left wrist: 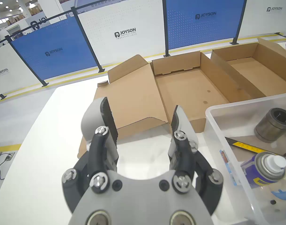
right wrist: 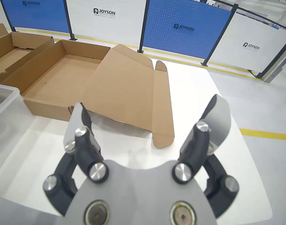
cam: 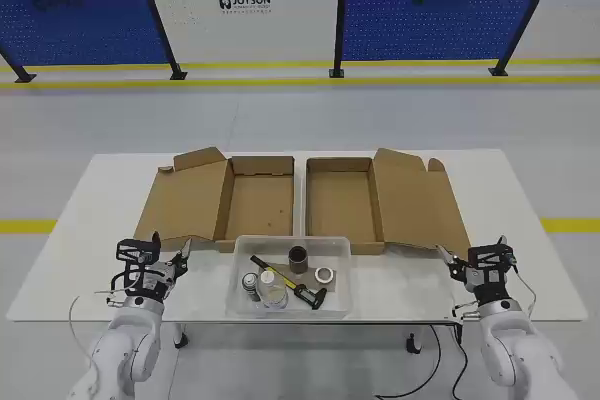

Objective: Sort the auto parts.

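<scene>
A clear plastic bin (cam: 242, 246) at the table's front middle holds the auto parts: a dark metal cylinder (cam: 298, 259), a yellow-and-black caliper (cam: 288, 283), a white tape ring (cam: 324, 274) and spray cans (cam: 252, 286). In the left wrist view the cylinder (left wrist: 271, 125) and a blue spray can (left wrist: 264, 167) lie inside the bin (left wrist: 217, 127). Two open cardboard boxes, left (cam: 260, 205) and right (cam: 340, 205), lie behind it. My left gripper (cam: 170, 256) (left wrist: 143, 115) stands open over the table left of the bin. On the bin's other side my right gripper (cam: 458, 258) (right wrist: 145, 108) is open and holds nothing.
The boxes' flaps spread flat on the white table (cam: 90, 230), one on the left (cam: 180, 200) and one on the right (cam: 415, 200). Blue and white fence panels (cam: 80, 30) stand across the floor behind the table.
</scene>
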Controlling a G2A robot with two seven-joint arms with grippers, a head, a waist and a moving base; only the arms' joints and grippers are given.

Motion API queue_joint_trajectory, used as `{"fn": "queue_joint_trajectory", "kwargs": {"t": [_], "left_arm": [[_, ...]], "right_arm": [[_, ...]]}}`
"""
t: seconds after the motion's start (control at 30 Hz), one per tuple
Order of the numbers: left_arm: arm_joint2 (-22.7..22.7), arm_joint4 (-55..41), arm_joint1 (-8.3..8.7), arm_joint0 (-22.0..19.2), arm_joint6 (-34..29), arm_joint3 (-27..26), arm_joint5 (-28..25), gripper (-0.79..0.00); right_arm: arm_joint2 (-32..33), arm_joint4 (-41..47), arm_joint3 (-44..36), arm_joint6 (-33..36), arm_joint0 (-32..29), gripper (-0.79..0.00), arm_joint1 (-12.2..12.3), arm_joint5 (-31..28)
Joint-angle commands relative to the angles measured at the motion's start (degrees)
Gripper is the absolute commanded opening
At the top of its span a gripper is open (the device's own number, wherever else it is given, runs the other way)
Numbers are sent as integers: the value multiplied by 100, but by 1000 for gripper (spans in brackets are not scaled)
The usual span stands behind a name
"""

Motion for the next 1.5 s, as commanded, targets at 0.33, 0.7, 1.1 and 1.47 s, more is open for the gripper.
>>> {"fn": "queue_joint_trajectory", "kwargs": {"t": [0.33,0.7,1.1,1.47], "left_arm": [[0,0,0,0,0,0,0,-284],[0,0,0,0,0,0,0,-280],[364,-204,-72,-307,-13,-76,-4,0],[614,-1162,-74,-389,-220,-522,-1503,0]], "right_arm": [[0,0,0,0,0,-1,0,0],[0,0,0,0,0,-1,0,0],[0,0,0,0,0,0,0,0],[0,0,0,0,0,0,0,0]]}}
